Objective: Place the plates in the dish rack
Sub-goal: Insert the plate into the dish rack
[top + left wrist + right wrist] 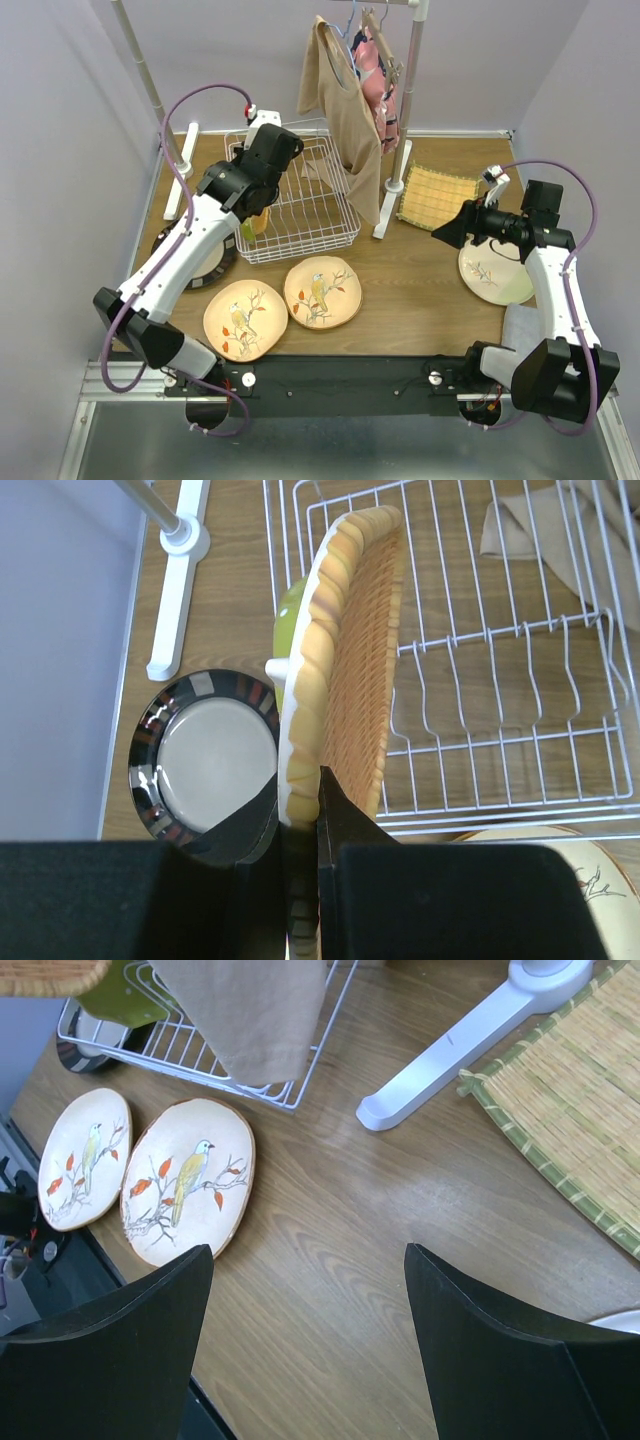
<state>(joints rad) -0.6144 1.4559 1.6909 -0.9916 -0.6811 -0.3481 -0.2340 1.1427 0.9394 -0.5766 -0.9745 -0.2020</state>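
L gripper (300, 792) clamped on rim of orange woven plate (345, 650). Plate stands on edge, stretching fwd from the fingers over left end of dish rack (500, 670). Lime plate (287, 620) sits just beyond it on its left, mostly hidden; touching or not, can't tell. Dark-rimmed plate (212, 748) lies flat left of the fingers, outside rack.

R gripper (308, 1252) has jaws wide apart w/ nothing btw them, hovering over table (330, 1200). Near bird plate (190, 1180) lies ahead-left, far bird plate (85, 1155) just beside it. Yellow woven mat (570, 1110) is ahead-right, by white stand foot (470, 1025). Cream-green plate (495, 275) lies under R arm.
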